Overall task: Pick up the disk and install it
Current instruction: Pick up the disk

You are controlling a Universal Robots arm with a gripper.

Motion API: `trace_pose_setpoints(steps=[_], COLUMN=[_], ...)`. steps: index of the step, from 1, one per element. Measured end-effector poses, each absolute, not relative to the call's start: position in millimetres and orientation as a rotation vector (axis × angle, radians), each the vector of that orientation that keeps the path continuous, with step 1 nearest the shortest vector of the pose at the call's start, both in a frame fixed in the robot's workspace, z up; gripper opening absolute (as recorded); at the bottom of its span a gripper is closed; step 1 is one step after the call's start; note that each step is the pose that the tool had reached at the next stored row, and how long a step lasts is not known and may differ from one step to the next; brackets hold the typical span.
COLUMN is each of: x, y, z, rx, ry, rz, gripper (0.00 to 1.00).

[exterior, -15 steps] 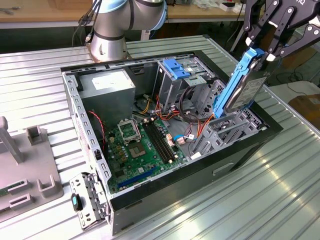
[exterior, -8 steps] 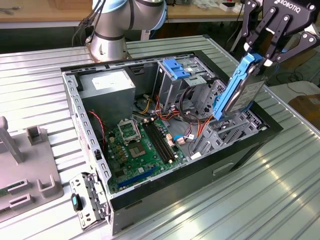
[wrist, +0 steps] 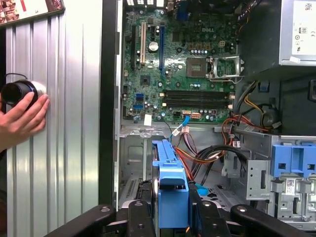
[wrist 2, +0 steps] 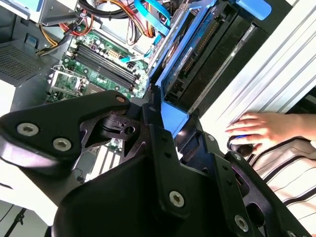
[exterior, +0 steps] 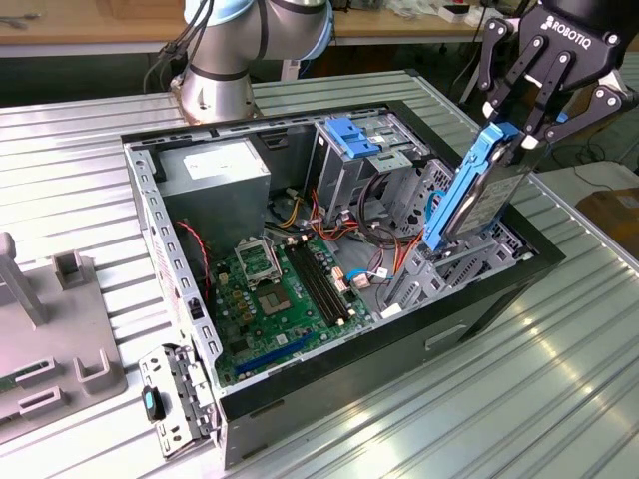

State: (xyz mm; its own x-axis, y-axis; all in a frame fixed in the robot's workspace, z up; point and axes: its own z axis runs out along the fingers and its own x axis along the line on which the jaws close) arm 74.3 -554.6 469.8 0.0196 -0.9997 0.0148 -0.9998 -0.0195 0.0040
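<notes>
Your exterior view looks down obliquely on the whole computer case (exterior: pixel 449 334); both wrist views peer closely past the gripper (wrist: pixel 173 215) at its motherboard (wrist: pixel 182 64).

Open computer case (exterior: pixel 399 344) with green motherboard (exterior: pixel 275 289), grey power supply (exterior: pixel 215 170), on ribbed table (exterior: pixel 499 409)

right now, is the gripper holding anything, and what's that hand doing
Gripper: shut on the disk, held tilted over the computer case.
Person's hand: touching a round black object on the table.
</notes>
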Motion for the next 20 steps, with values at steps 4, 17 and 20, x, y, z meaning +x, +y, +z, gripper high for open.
trace_pose_setpoints(steps=[4,17,20], x=[74.3,74.7,74.7], y=[-554.9,-557.8,-560.8], z=[467.7,463.8,463.8], rx=[2.234,2.247,2.248], ry=[-2.190,-2.183,-2.183], rz=[0.012,0.005,0.004], gripper=[0.37,0.37,0.37])
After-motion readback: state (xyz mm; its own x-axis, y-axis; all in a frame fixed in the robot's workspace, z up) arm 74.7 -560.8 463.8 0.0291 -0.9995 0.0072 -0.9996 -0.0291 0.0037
